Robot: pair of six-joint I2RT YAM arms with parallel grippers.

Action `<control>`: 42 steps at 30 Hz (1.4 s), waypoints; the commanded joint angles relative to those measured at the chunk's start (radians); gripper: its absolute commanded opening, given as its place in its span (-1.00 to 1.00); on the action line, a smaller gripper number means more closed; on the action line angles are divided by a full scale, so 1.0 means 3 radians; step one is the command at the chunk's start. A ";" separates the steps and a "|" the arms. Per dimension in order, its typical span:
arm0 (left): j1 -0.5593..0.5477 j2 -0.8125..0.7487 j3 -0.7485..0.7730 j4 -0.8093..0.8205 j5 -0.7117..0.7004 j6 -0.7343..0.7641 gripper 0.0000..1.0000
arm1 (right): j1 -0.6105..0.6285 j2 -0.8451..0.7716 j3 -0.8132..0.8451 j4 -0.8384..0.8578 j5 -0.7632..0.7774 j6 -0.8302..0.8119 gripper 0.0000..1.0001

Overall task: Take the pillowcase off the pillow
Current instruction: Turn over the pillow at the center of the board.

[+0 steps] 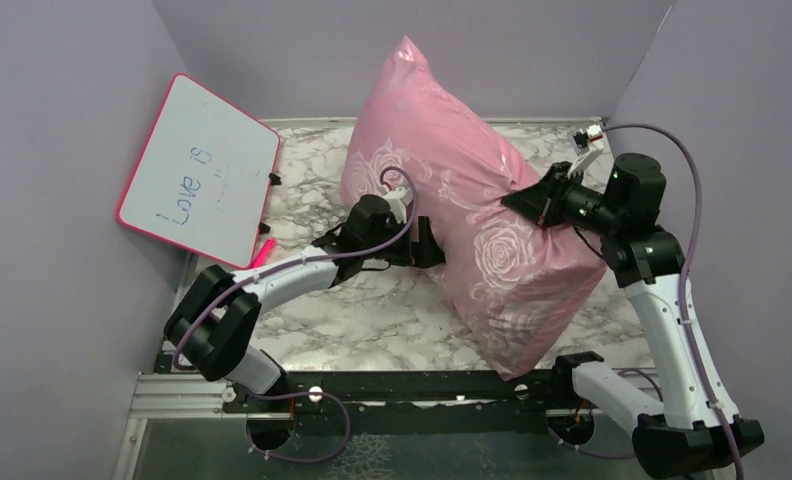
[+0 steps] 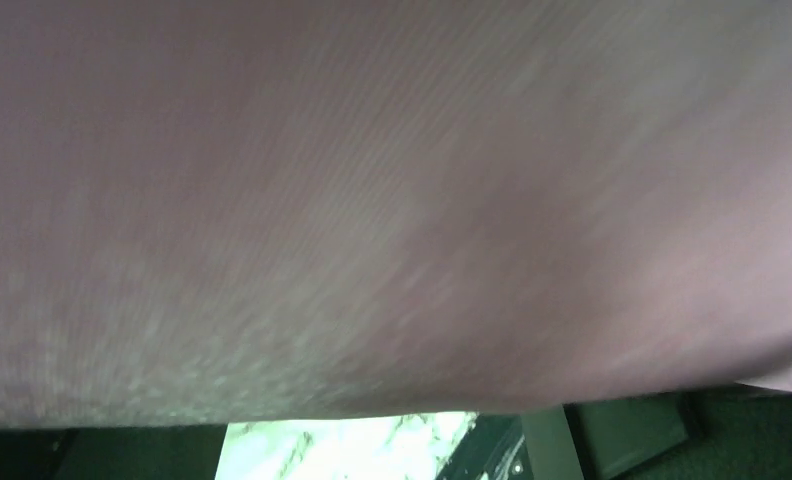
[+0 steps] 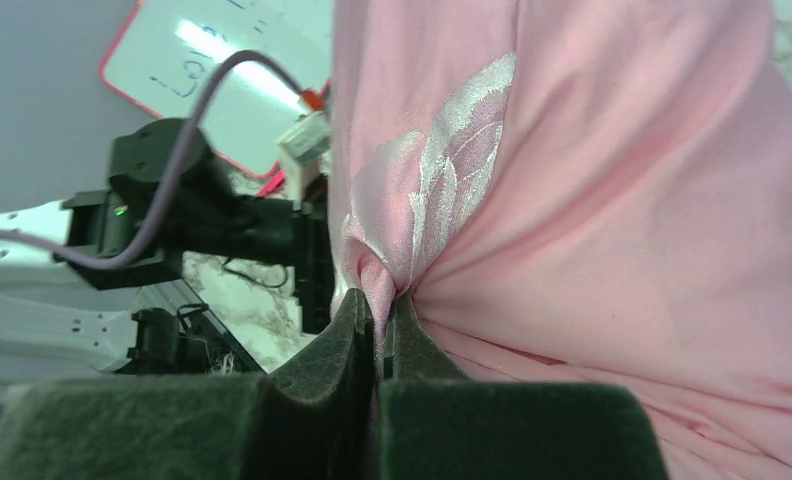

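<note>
The pink pillowcase [image 1: 452, 190] with pale roses covers the whole pillow, which stays hidden inside; the bundle stands tilted on the marble table [image 1: 372, 320]. My right gripper [image 1: 528, 200] is shut on a pinched fold of the pillowcase [image 3: 442, 200] at its right side, the fabric squeezed between the dark fingers [image 3: 347, 330]. My left gripper [image 1: 427, 243] presses against the pillowcase's left side. In the left wrist view blurred pink fabric [image 2: 392, 200] fills the frame; dark fingers [image 2: 32, 455] sit wide apart at the bottom corners, with marble between them.
A pink-framed whiteboard [image 1: 200, 170] with writing leans on the left wall, with a pink marker [image 1: 264, 250] below it. Lilac walls close the back and sides. A black rail [image 1: 402, 385] runs along the near edge.
</note>
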 commanded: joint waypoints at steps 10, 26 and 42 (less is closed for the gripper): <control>0.0286 0.0258 0.0570 0.0217 -0.0340 -0.0080 0.94 | 0.0083 -0.0069 -0.0032 -0.0120 -0.1137 0.0135 -0.99; 0.0473 -0.1816 -0.0397 -0.0656 -0.1113 -0.0185 0.97 | 0.1316 0.0476 -0.0140 0.0266 0.0084 0.0385 -0.97; 0.0478 -0.2951 -0.0416 -0.1646 -0.2239 -0.0436 0.97 | 0.2649 0.0595 0.0416 0.0688 0.0374 0.0093 0.26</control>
